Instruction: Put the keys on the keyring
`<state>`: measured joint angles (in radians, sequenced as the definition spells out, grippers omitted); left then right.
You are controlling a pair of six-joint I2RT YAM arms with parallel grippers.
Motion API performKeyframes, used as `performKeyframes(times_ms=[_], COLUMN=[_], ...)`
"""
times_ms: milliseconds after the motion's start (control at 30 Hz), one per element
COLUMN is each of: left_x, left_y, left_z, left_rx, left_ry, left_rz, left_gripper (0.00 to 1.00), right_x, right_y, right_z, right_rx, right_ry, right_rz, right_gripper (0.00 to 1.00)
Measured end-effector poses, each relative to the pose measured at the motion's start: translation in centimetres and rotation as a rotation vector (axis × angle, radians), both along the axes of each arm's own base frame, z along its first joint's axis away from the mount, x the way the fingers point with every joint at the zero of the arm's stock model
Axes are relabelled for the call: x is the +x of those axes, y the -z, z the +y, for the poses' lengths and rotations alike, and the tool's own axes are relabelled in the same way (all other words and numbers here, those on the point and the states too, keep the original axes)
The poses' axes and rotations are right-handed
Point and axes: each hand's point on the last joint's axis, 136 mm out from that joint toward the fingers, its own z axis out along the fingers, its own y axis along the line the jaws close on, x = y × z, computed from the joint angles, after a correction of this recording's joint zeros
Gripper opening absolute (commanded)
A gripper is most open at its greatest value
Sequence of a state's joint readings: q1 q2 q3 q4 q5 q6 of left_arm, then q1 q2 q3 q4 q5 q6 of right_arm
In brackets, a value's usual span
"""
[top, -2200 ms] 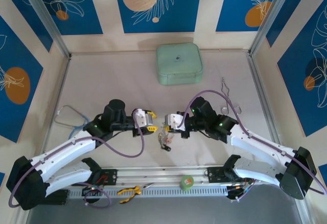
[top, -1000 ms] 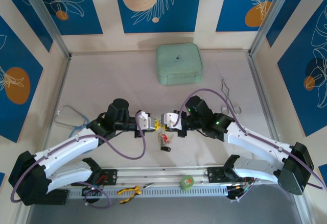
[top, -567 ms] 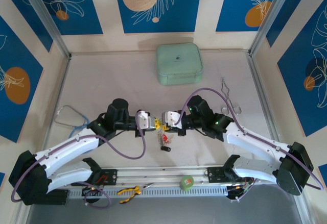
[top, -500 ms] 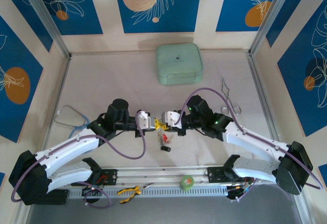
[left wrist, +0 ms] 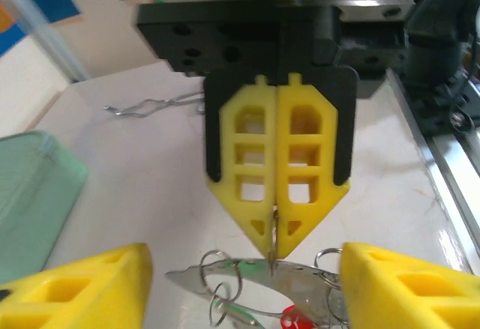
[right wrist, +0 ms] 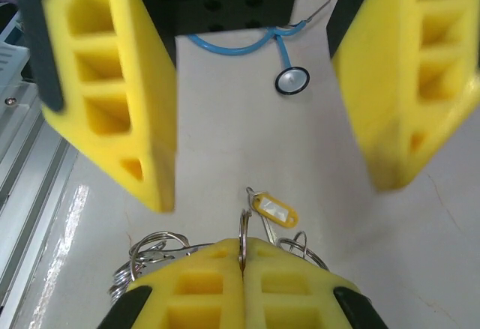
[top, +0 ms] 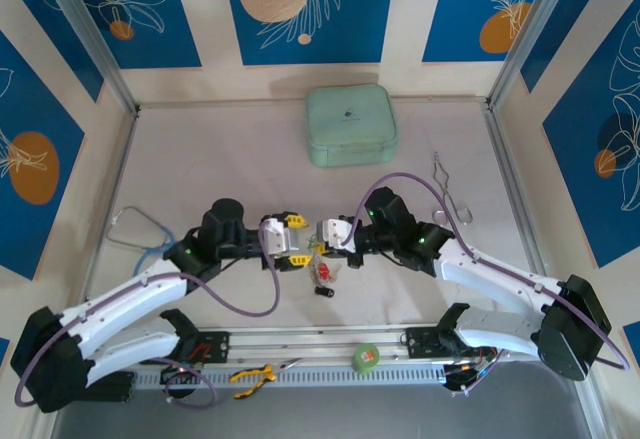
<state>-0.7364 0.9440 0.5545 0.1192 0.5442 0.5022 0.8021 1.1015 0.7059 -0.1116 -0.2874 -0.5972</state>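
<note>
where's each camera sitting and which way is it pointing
Top external: above and behind the robot, looking down on the table; left arm and right arm show.
Left wrist: faces the shut right gripper; left fingers open at the bottom.
Right wrist: faces the open left gripper; right fingers shut on the keyring.
Wrist views share the keyring.
</note>
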Motion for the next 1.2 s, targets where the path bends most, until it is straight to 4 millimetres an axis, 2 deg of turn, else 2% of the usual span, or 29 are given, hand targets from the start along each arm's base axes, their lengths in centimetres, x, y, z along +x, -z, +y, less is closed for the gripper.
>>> performKeyframes(times_ms=[100,200,300,367,433,600,800,967,1100,1200], left_x=[0.3,1.1,2.7,3.9,5.0,5.8,5.5,4.9,4.8,5.1], left_y=[-1.2,-2.2,-2.1,-0.8,1.5,5.9,10.4,13.8,15.8,16.1], left_z=[1.2,2.6,4.3,5.5,6.9,8.9,9.5,9.8,9.3,8.9], left_rx=[-0.034,-0.071,-0.093,-0.081,-0.038,0.063,0.222,0.302,0.311,0.317], left_ry=[-0.082,-0.202,-0.377,-0.508,-0.654,-0.900,-1.082,-1.189,-1.255,-1.265], left_rz=[-0.014,0.008,0.100,0.195,0.319,0.581,0.834,0.972,1.077,1.093], left_gripper=[0.72,0.69,0.65,0.63,0.61,0.57,0.51,0.40,0.42,0.45], right_x=[0.1,0.2,0.2,0.1,0.1,0.2,0.2,0.2,0.1,-0.1], right_y=[0.0,-0.1,0.0,0.0,0.0,0.0,0.0,-0.1,0.0,0.0], right_z=[-0.1,-0.2,-0.2,-0.2,-0.2,-0.3,-0.4,-0.5,-0.5,-0.6], right_rx=[0.000,0.001,-0.002,-0.002,-0.003,-0.005,-0.011,-0.012,-0.015,-0.019], right_ry=[0.004,0.007,0.007,0.006,0.007,0.009,0.014,0.017,0.013,0.009], right_rz=[-0.002,-0.007,-0.005,-0.004,-0.004,-0.009,-0.018,-0.021,-0.020,-0.024], right_gripper=[0.00,0.00,0.00,0.00,0.00,0.00,0.00,0.00,0.00,0.00])
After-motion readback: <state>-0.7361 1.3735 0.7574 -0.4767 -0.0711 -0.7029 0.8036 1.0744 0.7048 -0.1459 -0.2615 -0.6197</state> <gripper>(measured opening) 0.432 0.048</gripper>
